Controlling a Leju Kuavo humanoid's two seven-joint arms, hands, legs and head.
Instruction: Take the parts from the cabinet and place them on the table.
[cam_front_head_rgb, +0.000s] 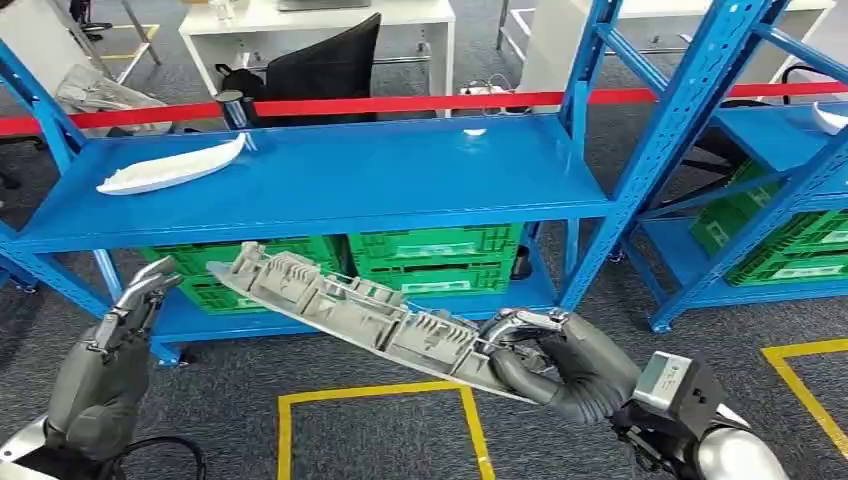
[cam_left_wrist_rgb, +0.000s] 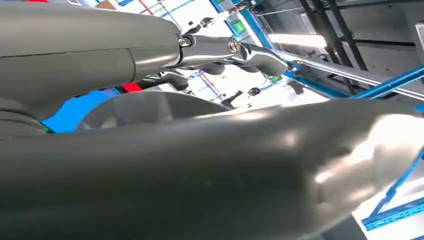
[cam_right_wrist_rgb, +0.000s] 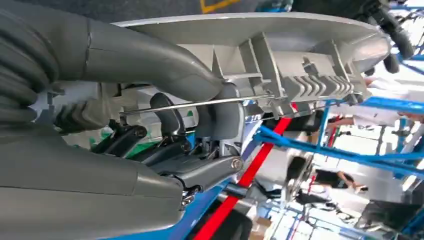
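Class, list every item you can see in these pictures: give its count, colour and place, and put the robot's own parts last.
Ribbed part: one, grey, held in front of the rack.
Curved part: one, white, on the blue shelf.
Crates: several, green, lower shelves.
Barrier tape: one, red, behind the rack.
Floor markings: yellow, on grey carpet.
Chair: one, black, by the white desk.
Right hand: grips the ribbed part.
Left hand: holds nothing.
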